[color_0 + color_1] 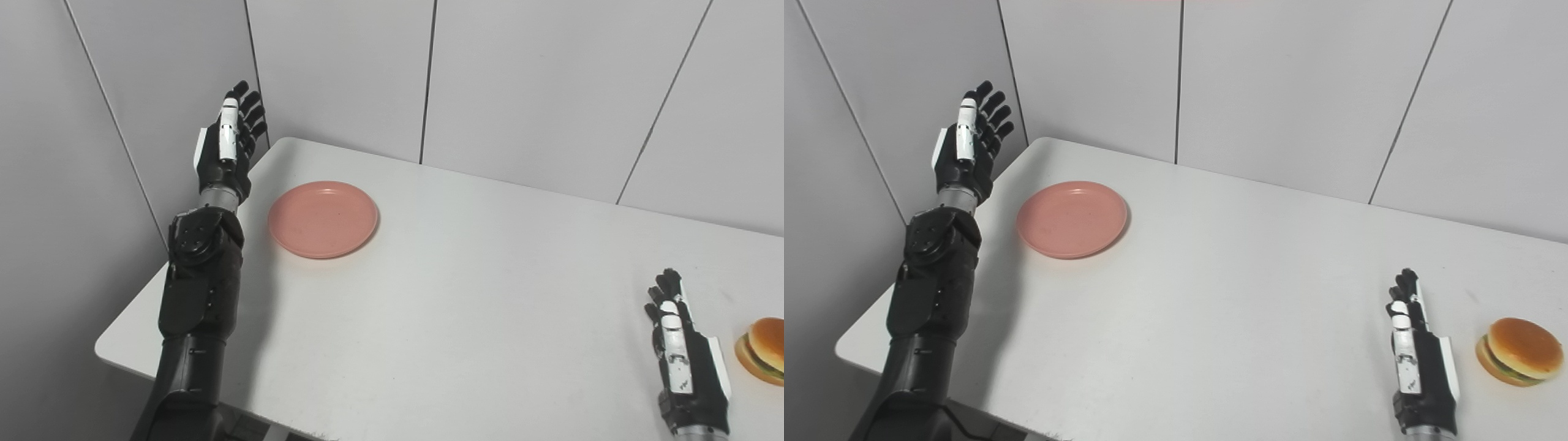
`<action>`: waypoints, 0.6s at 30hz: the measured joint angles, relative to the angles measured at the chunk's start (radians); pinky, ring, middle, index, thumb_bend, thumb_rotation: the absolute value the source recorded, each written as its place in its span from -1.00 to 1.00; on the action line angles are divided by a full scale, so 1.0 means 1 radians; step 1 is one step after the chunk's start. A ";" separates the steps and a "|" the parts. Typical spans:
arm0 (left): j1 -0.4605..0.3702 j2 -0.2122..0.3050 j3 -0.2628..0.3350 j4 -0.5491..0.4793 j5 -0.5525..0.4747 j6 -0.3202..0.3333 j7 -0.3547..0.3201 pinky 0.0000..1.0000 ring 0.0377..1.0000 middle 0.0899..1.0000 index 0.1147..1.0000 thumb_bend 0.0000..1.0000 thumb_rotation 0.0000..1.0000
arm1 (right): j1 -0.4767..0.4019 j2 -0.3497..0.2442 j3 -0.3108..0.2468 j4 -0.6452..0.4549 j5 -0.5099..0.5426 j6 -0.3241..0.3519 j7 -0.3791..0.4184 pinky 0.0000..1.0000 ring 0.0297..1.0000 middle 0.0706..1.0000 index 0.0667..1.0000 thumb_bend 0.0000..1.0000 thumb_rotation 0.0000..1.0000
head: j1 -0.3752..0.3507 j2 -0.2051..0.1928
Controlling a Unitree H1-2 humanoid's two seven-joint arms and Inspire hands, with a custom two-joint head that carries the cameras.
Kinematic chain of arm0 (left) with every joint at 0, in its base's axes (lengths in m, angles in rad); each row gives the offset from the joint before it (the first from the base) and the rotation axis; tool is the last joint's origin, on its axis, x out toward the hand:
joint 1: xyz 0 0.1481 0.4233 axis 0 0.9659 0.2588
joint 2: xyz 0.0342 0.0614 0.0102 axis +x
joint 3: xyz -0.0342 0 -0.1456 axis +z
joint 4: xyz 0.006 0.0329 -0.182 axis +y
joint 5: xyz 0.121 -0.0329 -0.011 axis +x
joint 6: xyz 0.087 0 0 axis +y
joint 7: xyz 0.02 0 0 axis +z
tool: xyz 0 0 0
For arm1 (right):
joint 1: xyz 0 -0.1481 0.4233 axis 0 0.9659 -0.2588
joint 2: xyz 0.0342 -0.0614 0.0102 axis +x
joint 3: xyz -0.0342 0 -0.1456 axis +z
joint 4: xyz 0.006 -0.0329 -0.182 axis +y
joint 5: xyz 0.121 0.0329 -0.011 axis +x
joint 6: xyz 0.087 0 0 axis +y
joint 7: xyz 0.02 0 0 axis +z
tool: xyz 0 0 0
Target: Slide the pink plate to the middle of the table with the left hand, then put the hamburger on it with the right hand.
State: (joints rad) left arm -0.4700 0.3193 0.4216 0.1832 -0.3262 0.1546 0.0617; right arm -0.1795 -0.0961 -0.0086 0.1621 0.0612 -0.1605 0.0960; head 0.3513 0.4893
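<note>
Left robot hand (228, 153) raised, fingers apart, empty; pink plate (323, 218) on table (1213, 294) just right of it, below; lower, push rim toward centre; right robot hand (1421, 361) open, hamburger (1519, 351) beside it.

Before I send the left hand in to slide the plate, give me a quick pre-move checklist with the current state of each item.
1. Left hand empty, fingers apart: ok.
2. Left hand touching the pink plate: not ok, it is raised to the plate's left, past the table's far left corner.
3. Plate bare, nothing on it: ok.
4. Path from plate to the table's middle free of objects: ok.
5. Right hand out of the way, at the near right, empty: ok.
6. Hamburger upright beside the right hand, not held: ok.
</note>
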 measured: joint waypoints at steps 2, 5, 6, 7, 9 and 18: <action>0.000 0.001 0.002 0.008 -0.006 0.007 0.000 0.87 0.86 0.84 0.79 -0.35 1.00 | 0.000 0.000 0.000 0.000 0.000 0.000 0.000 1.00 1.00 1.00 1.00 -0.82 1.00 | 0.000 0.002; 0.000 0.001 0.012 0.038 -0.037 0.008 -0.006 0.91 0.89 0.87 0.83 -0.29 1.00 | 0.000 0.000 0.000 0.000 -0.001 0.000 0.000 1.00 1.00 1.00 1.00 -0.84 1.00 | 0.003 0.002; 0.000 0.001 0.018 0.051 -0.052 0.009 -0.011 0.92 0.90 0.88 0.85 -0.29 1.00 | 0.000 0.000 0.000 -0.001 0.001 0.000 0.001 1.00 1.00 1.00 1.00 -0.85 1.00 | 0.000 0.002; 0.000 0.001 0.025 0.063 -0.065 0.010 -0.017 0.93 0.90 0.88 0.85 -0.29 1.00 | 0.000 0.001 -0.001 -0.001 0.006 0.000 0.001 1.00 1.00 1.00 1.00 -0.85 1.00 | 0.000 0.002; 0.000 0.001 0.033 0.085 -0.084 0.010 -0.024 0.96 0.89 0.88 0.86 -0.31 1.00 | 0.001 0.000 -0.003 -0.001 0.008 0.000 0.002 1.00 1.00 1.00 1.00 -0.84 1.00 | 0.000 0.003; -0.001 0.000 0.053 0.209 -0.128 0.006 -0.043 0.99 0.91 0.88 0.84 -0.33 1.00 | 0.001 0.001 -0.002 -0.002 -0.001 0.000 0.000 1.00 1.00 1.00 1.00 -0.84 1.00 | 0.000 0.009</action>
State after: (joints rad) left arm -0.4706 0.3195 0.4749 0.3922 -0.4540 0.1606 0.0192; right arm -0.1781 -0.0956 -0.0107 0.1597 0.0607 -0.1603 0.0956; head 0.3513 0.4985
